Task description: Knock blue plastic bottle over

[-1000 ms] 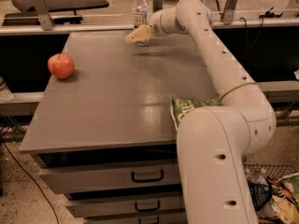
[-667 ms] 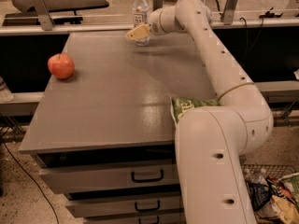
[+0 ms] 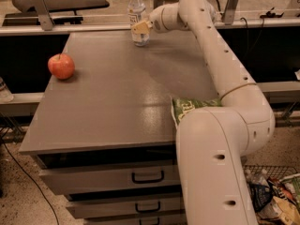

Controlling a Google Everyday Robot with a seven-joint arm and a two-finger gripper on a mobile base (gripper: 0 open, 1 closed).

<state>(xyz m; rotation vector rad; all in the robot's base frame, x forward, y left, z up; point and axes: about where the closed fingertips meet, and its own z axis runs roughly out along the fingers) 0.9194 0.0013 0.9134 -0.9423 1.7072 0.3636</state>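
Now the apple [image 3: 61, 66] is seen unmoved near the table's [image 3: 108, 107] left edge. The blue plastic bottle [image 3: 136, 9] is kept upright at the far edge, with the gripper [image 3: 140, 27] brought against it since earlier, its grip state undeterminable. A green bag [image 3: 192, 108] is half hidden by the arm.

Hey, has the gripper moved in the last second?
Yes. The gripper has edged slightly toward the far edge of the table and is now level with the label of the blue plastic bottle.
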